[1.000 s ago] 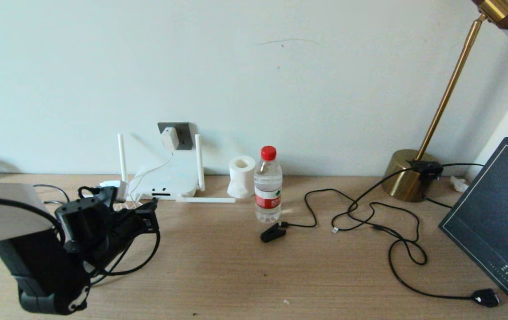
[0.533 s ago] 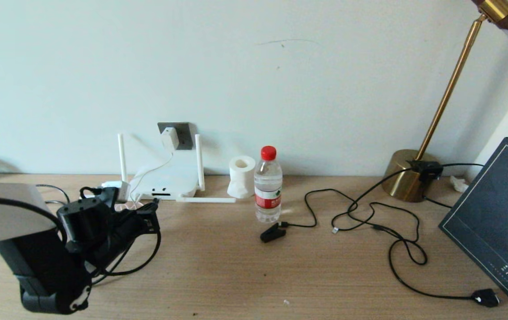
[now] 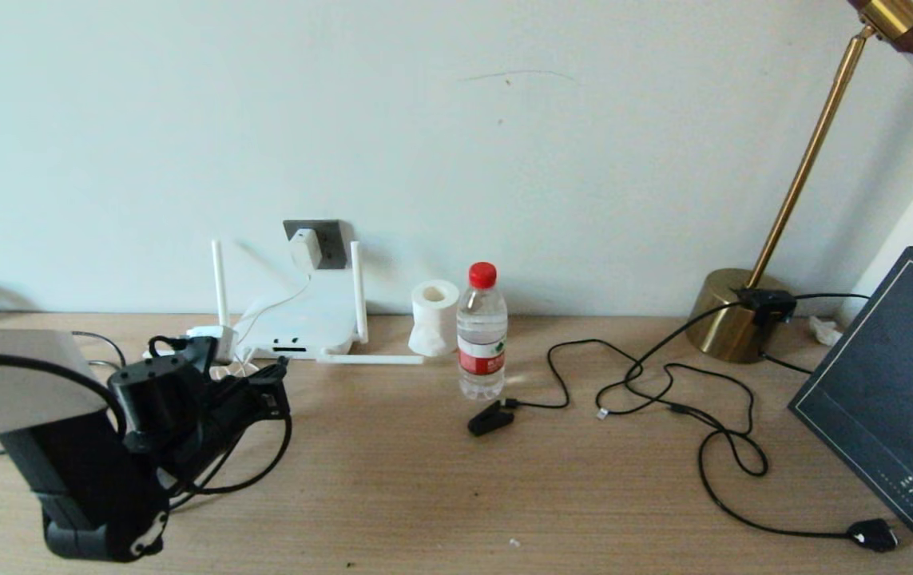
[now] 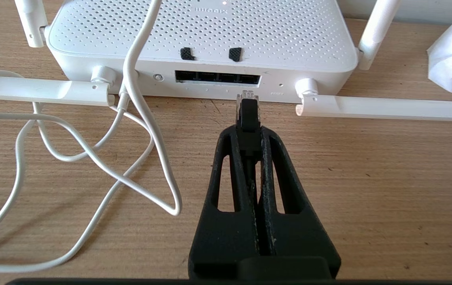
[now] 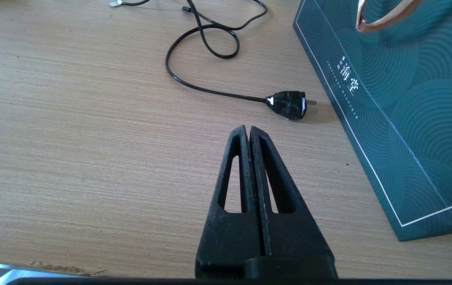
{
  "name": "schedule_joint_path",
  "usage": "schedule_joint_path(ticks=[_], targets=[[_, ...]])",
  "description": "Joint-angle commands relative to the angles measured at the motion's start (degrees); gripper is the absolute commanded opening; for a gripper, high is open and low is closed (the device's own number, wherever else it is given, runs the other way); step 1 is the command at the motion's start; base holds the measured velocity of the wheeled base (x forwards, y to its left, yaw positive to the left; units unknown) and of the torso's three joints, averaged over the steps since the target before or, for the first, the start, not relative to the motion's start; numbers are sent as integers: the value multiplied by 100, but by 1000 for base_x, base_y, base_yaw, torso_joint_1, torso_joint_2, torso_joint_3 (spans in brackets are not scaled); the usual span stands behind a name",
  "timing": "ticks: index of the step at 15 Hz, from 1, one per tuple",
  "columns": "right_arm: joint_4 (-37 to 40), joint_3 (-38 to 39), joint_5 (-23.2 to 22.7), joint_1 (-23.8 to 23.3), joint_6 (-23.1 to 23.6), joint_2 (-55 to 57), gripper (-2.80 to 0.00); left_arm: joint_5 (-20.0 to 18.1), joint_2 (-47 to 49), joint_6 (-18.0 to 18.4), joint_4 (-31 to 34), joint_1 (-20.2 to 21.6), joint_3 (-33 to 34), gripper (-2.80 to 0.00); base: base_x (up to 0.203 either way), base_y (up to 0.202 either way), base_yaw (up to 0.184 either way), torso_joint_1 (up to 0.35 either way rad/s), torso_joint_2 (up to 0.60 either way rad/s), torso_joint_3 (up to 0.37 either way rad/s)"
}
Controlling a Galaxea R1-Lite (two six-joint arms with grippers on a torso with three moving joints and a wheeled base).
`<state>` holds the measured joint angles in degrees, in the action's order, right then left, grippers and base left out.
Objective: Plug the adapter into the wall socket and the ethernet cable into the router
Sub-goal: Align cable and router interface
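My left gripper (image 4: 248,132) is shut on the ethernet cable (image 4: 248,113). Its clear-tipped connector pokes out past the fingertips and hangs just short of the dark port slot (image 4: 218,77) on the white router (image 4: 202,31), low and toward the slot's right end. In the head view the left gripper (image 3: 279,374) is a little in front of the router (image 3: 296,326), with the black cable (image 3: 288,431) looping below it. The white adapter (image 3: 304,249) sits in the grey wall socket (image 3: 330,241). My right gripper (image 5: 247,130) is shut on nothing, above bare desk.
White cord loops (image 4: 91,166) lie left of the left gripper, and a folded antenna (image 4: 388,107) lies right of the slot. A tissue roll (image 3: 434,317), a water bottle (image 3: 482,335), a black clip plug (image 3: 490,418), thin black cords (image 3: 664,391), a lamp base (image 3: 732,315) and a teal box (image 3: 887,399) stand to the right.
My left arm has crept forward toward the router with the cable in its grip. Everything else has stayed put.
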<state>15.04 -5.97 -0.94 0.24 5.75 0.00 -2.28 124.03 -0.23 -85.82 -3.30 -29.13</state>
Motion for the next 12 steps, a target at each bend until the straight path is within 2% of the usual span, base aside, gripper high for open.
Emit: schedule_joint_path(ticks=[1, 12], targets=[[7, 0, -3, 2, 13, 9, -280, -1, 51, -4, -49, -4, -32, -280, 0, 0, 0, 0, 0, 0], [7, 0, -3, 2, 5, 9, -280, -1, 51, -4, -47, 5, -84, -280, 0, 0, 0, 0, 0, 0]])
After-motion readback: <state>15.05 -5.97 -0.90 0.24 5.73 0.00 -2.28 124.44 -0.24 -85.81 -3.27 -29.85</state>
